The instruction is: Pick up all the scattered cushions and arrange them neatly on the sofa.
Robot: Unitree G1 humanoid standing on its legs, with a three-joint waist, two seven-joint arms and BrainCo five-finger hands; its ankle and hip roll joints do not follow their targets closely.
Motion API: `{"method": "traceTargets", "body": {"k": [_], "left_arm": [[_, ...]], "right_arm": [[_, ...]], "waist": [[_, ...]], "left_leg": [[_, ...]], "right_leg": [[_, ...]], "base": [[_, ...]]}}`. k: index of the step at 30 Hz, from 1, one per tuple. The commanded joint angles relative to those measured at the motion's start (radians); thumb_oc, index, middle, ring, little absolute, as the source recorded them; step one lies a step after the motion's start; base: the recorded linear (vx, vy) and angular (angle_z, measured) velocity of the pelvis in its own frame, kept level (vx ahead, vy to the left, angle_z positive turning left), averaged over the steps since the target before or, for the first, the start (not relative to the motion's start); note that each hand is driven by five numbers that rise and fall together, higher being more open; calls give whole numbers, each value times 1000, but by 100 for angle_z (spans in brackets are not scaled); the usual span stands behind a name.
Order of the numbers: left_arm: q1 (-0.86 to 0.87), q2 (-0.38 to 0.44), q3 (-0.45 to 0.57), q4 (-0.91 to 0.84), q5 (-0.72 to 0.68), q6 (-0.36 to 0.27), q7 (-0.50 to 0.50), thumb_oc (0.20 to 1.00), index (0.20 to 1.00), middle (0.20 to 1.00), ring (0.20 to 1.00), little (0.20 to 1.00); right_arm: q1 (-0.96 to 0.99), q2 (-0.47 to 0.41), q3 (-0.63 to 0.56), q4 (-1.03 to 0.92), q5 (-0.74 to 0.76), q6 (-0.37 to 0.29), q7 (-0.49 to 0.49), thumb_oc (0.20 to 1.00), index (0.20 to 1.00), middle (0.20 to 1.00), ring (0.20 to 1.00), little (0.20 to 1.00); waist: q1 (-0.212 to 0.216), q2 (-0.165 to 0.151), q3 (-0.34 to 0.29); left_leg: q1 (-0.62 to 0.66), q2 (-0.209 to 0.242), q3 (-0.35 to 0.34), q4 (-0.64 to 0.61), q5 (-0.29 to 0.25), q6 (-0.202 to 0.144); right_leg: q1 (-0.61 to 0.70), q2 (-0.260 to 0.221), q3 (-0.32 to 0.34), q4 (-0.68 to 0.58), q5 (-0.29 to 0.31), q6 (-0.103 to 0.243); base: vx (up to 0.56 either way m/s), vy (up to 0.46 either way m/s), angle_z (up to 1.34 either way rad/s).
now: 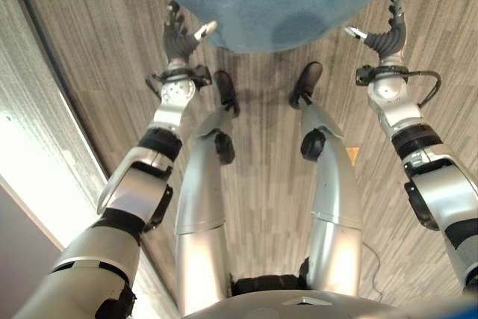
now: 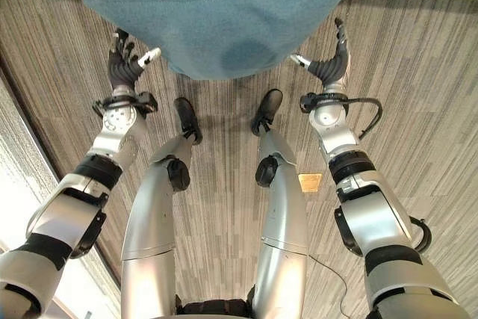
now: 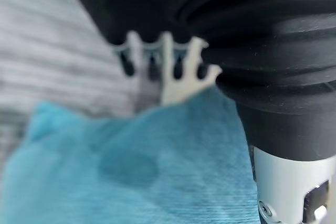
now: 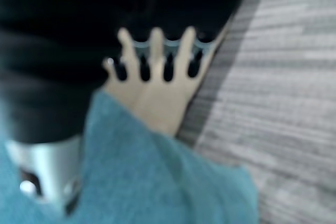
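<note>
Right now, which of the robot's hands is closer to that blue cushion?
Neither clearly; they look about equally near. The left hand is at the blue cushion's left edge, the right hand at its right edge, both open with thumbs reaching toward the fabric.

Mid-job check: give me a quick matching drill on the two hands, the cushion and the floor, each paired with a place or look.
Things:
1. left hand
2. right hand
3. teal cushion
4. floor

Descriptions:
A. grey, wood-grain planks
B. open, at the cushion's right edge
C. spans the gap between both hands
D. open, at the cushion's left edge

Pairs: 1-D, 2-B, 3-C, 4-A
</note>
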Motion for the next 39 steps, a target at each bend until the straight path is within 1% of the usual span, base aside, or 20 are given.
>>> {"method": "traceTargets", "body": {"k": [1, 7, 9, 12, 14, 15, 17, 18, 19, 20, 21, 22, 24, 25, 28, 30, 32, 33, 36, 39], "left_arm": [[38, 18, 13, -16, -3, -36, 3, 1000, 1000, 1000, 1000, 1000], [-69, 44, -9, 24, -24, -37, 10, 1000, 1000, 1000, 1000, 1000], [-119, 30, -37, 1, -32, -41, 15, 1000, 1000, 1000, 1000, 1000], [-150, -1, -59, -22, -31, -40, 14, 1000, 1000, 1000, 1000, 1000], [-170, -22, -69, -32, -36, -42, 16, 1000, 1000, 1000, 1000, 1000], [-212, -60, -82, -30, -43, -44, 15, 1000, 1000, 1000, 1000, 1000], [-235, -93, -83, -39, -52, -51, 19, 1000, 1000, 1000, 1000, 1000], [-236, -93, -83, -38, -53, -51, 19, 1000, 1000, 1000, 1000, 1000], [-242, -102, -86, -41, -53, -55, 17, 1000, 1000, 1000, 1000, 1000], [-250, -107, -86, -46, -46, -57, 24, 561, 561, 561, 561, 561], [-252, -114, -87, -53, -47, -58, 23, 200, 200, 200, 200, 200], [-250, -115, -82, -68, -49, -68, 20, 200, 200, 200, 200, 200], [-238, -114, -75, -85, -51, -73, 17, 200, 200, 200, 200, 200], [-200, -106, -61, -142, -49, -87, 16, 200, 200, 200, 200, 200], [-163, -111, -46, -166, -47, -92, 17, 200, 200, 200, 200, 200], [-106, -108, -29, -233, -26, -100, 18, 200, 200, 200, 200, 200], [-66, -120, -21, -263, -19, -104, 16, 200, 200, 200, 200, 200], [-25, -133, -2, -301, -17, -112, 16, 200, 200, 200, 200, 200], [35, -144, 13, -361, -8, -117, 15, 200, 200, 200, 200, 200], [163, -126, 21, -483, 67, -113, 6, 200, 200, 200, 200, 200]], "right_arm": [[33, -112, 51, -24, 33, -43, 7, 1000, 1000, 1000, 1000, 1000], [-47, -125, 87, -27, 48, -50, 8, 1000, 1000, 1000, 1000, 1000], [-100, -119, 114, -36, 82, -58, 25, 1000, 1000, 1000, 1000, 1000], [-143, -94, 137, -47, 111, -66, 43, 1000, 1000, 1000, 1000, 1000], [-165, -67, 148, -74, 132, -72, 55, 1000, 1000, 1000, 1000, 1000], [-218, -10, 169, -92, 160, -81, 74, 1000, 1000, 1000, 1000, 1000], [-258, 51, 189, -107, 178, -84, 94, 1000, 1000, 1000, 1000, 1000], [-260, 52, 190, -106, 178, -84, 94, 793, 793, 793, 793, 793], [-274, 77, 202, -114, 183, -86, 107, 523, 523, 523, 523, 523], [-287, 95, 211, -115, 185, -85, 113, 200, 200, 200, 200, 200], [-294, 119, 217, -125, 186, -88, 119, 200, 200, 200, 200, 200], [-299, 148, 225, -144, 183, -91, 129, 200, 200, 200, 200, 200], [-296, 158, 230, -161, 174, -91, 132, 200, 200, 200, 200, 200], [-268, 158, 226, -226, 140, -92, 139, 200, 200, 200, 200, 200], [-228, 157, 204, -252, 129, -94, 141, 200, 200, 200, 200, 200], [-166, 137, 175, -314, 115, -103, 152, 200, 200, 200, 200, 200], [-122, 129, 155, -343, 102, -104, 155, 200, 200, 200, 200, 200], [-83, 116, 138, -374, 74, -107, 153, 200, 200, 200, 200, 200], [-24, 107, 124, -427, 42, -105, 157, 200, 200, 200, 200, 200], [113, 102, 81, -528, 2, -115, 169, 200, 200, 200, 200, 200]], "waist": [[9, 42, -38], [1, 37, -50], [2, 38, -52], [9, 44, -56], [12, 46, -59], [18, 49, -65], [25, 54, -74], [24, 54, -74], [28, 55, -78], [31, 57, -82], [33, 58, -85], [36, 57, -92], [36, 57, -97], [36, 54, -113], [36, 53, -126], [33, 51, -140], [33, 52, -146], [30, 49, -152], [31, 51, -155], [37, 53, -162]], "left_leg": [[7, -35, -162, -55, 31, -93], [-59, -33, -166, -17, 26, -90], [-92, -35, -167, -3, 26, -88], [-107, -37, -168, 4, 27, -86], [-118, -39, -171, 9, 27, -85], [-129, -40, -173, 17, 30, -84], [-138, -39, -173, 19, 34, -85], [-139, -39, -173, 19, 34, -85], [-140, -40, -174, 17, 36, -85], [-139, -40, -174, 13, 38, -85], [-138, -41, -175, 9, 42, -86], [-136, -40, -176, 2, 47, -89], [-134, -39, -177, -1, 50, -91], [-126, -37, -179, -12, 52, -94], [-115, -37, -184, -18, 54, -97], [-88, -33, -187, -42, 60, -102], [-58, -30, -190, -61, 63, -105], [-25, -25, -191, -86, 69, -111], [41, -21, -193, -132, 77, -116], [183, -18, -199, -211, 96, -139]], "right_leg": [[25, -56, 34, 122, -87, 156], [-42, -49, 44, 157, -94, 157], [-76, -49, 49, 171, -96, 160], [-99, -51, 52, 184, -99, 159], [-110, -48, 53, 190, -102, 158], [-126, -42, 56, 198, -101, 157], [-138, -40, 55, 200, -100, 155], [-140, -41, 55, 200, -100, 155], [-142, -39, 55, 200, -100, 155], [-143, -38, 53, 201, -101, 155], [-143, -35, 53, 200, -100, 155], [-142, -33, 51, 198, -99, 155], [-140, -31, 49, 195, -99, 154], [-128, -26, 41, 184, -100, 152], [-113, -21, 32, 180, -100, 152], [-82, -19, 18, 163, -98, 152], [-47, -14, 9, 144, -96, 152], [-9, -10, -1, 123, -94, 152], [59, -5, -14, 86, -87, 153], [213, 1, -39, 16, -82, 155]], "base": [[0, 0, 0], [16, 6, -2], [49, -8, -3], [15, -1, -1], [17, -1, 0], [40, -10, -1], [19, -5, -1], [0, 0, 0], [0, 0, 0], [0, 0, 0], [0, 0, 0], [0, 0, 0], [0, 0, 0], [0, 0, 0], [0, 0, 0], [0, 0, 0], [-16, -26, 0], [-29, -42, 0], [-26, -56, 2], [-26, -87, 11]]}}
